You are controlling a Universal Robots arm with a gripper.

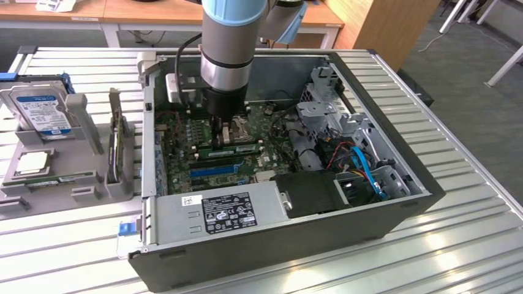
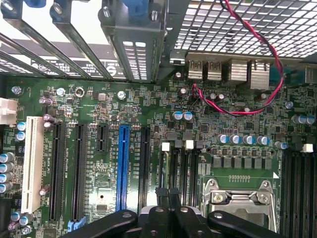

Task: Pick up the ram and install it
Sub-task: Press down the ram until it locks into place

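In the exterior view, the gripper [image 1: 220,138] reaches into the case [image 1: 327,239], its tips at the ram [image 1: 237,149] seated on the motherboard [image 1: 217,174]. In the wrist view, the gripper [image 2: 168,194] is closed on the ram's top edge, at its slot.

I see my arm [image 1: 226,43] as a thick cylinder: pale blue cap band on top, brushed silver-grey below, thin dark rings at the joints. A black cable runs down its side at 9 o'clock. A white box [image 1: 181,87] is mounted beside the black wrist. The gripper [image 2: 168,192] has glossy black links with round pivots.
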